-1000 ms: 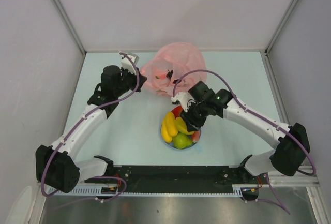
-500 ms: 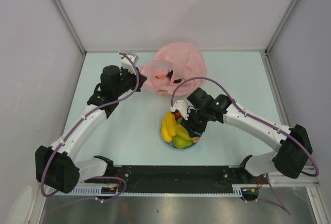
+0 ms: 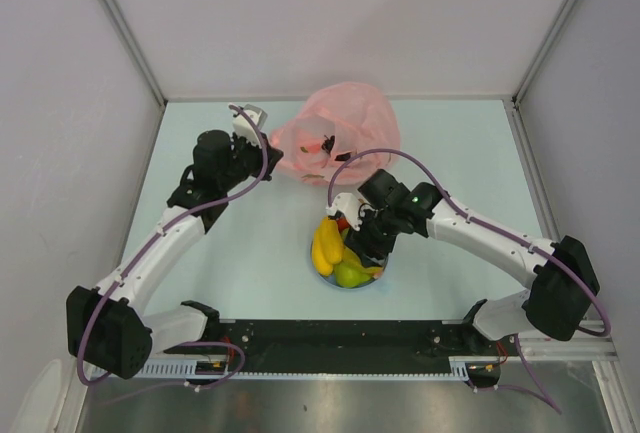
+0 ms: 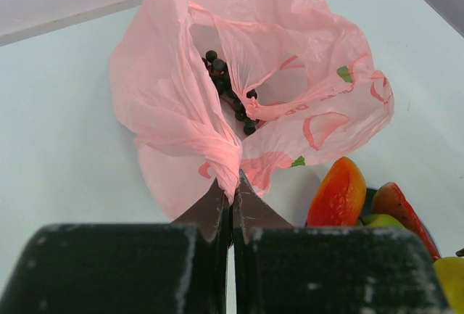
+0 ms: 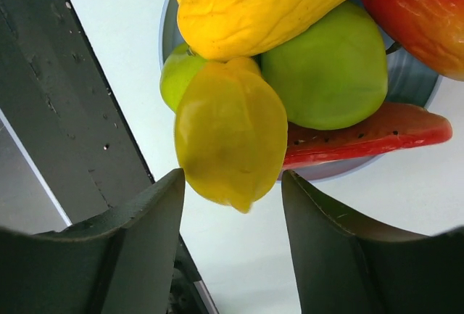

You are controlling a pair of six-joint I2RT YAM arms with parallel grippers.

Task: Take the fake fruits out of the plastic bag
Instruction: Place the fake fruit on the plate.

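Here the left pincer [image 4: 232, 209] is clamped on a gathered fold of the pink plastic bag [image 4: 159, 96] near the far edge of the desk [image 3: 260, 243], dark grape bunch [image 4: 230, 96] inside. The right pincer [image 5: 232, 180] stands open around a yellow lemon [image 5: 232, 133] on the blue plate [image 5: 168, 38], apparently not touching it.

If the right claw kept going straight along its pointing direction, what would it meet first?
Most likely the yellow fruit lying between the right claw's fingers, on the plate pile; depth is unclear.
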